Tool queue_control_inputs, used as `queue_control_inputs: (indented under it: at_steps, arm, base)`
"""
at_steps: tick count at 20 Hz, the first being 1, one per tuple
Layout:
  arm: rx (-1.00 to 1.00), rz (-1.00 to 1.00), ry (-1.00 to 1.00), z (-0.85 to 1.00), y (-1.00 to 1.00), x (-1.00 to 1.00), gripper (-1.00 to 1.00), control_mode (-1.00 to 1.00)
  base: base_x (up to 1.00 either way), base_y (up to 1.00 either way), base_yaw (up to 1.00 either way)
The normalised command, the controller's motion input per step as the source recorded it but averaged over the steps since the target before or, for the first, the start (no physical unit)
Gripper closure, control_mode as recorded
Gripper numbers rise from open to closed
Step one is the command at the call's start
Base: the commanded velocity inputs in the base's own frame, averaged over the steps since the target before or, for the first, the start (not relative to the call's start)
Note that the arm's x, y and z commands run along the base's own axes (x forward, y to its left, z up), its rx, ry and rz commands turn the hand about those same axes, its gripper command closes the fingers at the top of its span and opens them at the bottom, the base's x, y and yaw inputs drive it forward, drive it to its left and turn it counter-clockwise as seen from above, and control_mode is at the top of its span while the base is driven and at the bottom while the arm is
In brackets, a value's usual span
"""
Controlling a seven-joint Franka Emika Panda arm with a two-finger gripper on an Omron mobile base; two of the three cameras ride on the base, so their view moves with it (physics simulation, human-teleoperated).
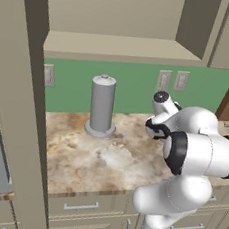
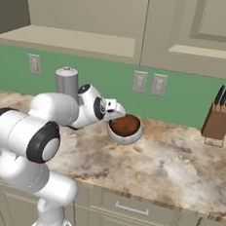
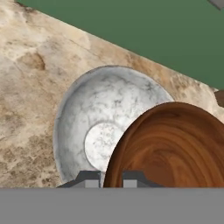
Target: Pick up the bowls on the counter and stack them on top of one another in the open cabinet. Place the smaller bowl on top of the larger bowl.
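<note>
I have the claw [image 3: 109, 177] pinching the near rim of the brown bowl [image 3: 168, 146], its 2 tips pressed together on either side of the wall as seen from the hand view. The brown bowl is tilted and raised over the pale bowl [image 3: 100, 118], which sits flat on the worktop [image 3: 30, 87] just beneath and behind it. From the right base view the brown bowl [image 2: 125, 125] looks nested over the pale bowl [image 2: 132, 135], near the back of the worktop [image 2: 178, 165] below the green wall.

I judge the step in hand to be the setting of the smaller bowl into the larger one. The open cabinet [image 1: 119, 49] stands above and well to the left, its shelf floor bare. The next move, as I see it, calls for lowering the brown bowl into the pale one.

Count: 2 bowls, 1 canister, 1 knife block [image 2: 217, 122], 1 open cabinet.
</note>
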Motion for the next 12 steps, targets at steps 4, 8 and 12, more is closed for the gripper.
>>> queue_control_inputs:
  at_steps: [4, 8, 12]
  arm:
    - [0.01, 0.00, -0.03, -0.08, 0.00, 0.03, 1.00, -1.00]
    - [0.00, 0.02, 0.00, -0.02, 0.00, 0.03, 1.00, -1.00]
    - [0.01, 0.02, -0.06, 0.00, 0.00, 0.11, 1.00, -1.00]
  base:
    - [0.00, 0.00, 0.00]
    - [0.00, 0.00, 0.00]
    - [0.00, 0.00, 0.00]
